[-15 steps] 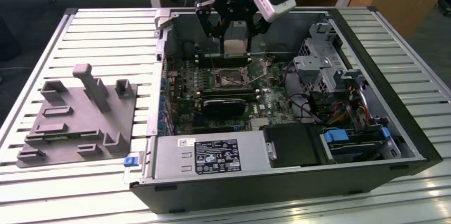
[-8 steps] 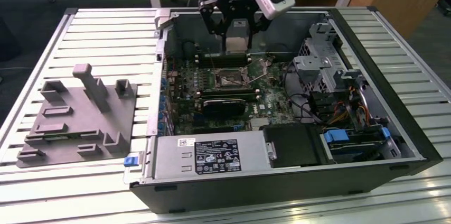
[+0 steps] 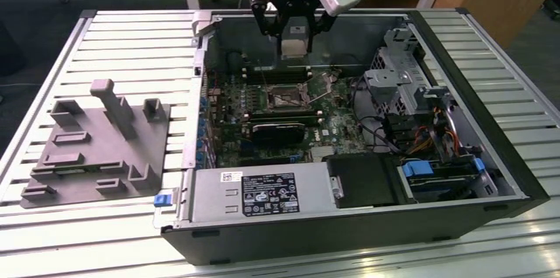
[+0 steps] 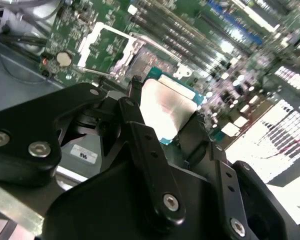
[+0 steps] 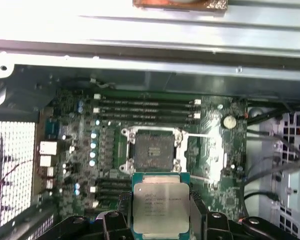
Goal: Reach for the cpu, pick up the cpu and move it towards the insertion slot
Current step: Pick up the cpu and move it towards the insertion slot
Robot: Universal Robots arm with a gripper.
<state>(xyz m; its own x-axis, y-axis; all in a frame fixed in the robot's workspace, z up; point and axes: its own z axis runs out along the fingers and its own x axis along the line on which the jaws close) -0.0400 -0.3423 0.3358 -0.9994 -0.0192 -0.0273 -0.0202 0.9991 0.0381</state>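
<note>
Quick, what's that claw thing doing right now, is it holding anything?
Gripper: shut on the cpu, carried above the motherboard, near the insertion slot.

I see a silvery cpu [image 5: 161, 204] with green edging, my black hand [image 5: 160, 222], a green motherboard [image 5: 65, 150], and a pale ribbed surface [image 3: 131, 48].

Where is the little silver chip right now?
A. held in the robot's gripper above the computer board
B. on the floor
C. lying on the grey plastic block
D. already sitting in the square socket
A: the chip sits between the fingers of the gripper, while the socket on the board lies bare.
</note>
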